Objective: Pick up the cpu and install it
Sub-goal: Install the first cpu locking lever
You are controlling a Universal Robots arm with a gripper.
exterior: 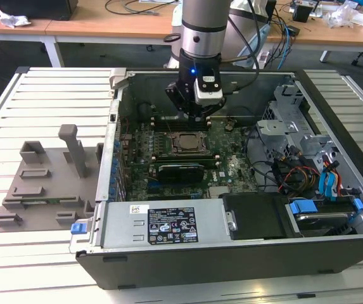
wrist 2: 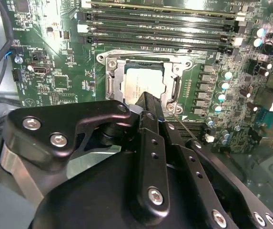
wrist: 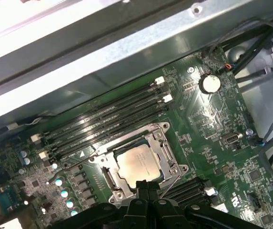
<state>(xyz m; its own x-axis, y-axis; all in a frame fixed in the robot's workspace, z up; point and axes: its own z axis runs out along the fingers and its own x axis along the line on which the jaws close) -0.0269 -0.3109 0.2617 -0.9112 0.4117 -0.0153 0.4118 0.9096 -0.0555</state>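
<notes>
The cpu lies flat in the metal socket frame on the green motherboard, beside the row of long memory slots. The gripper hangs above the socket with its fingers together and nothing between them. In the exterior view the gripper is inside the open computer case, which rests on the slatted tabletop next to a grey plastic tray.
</notes>
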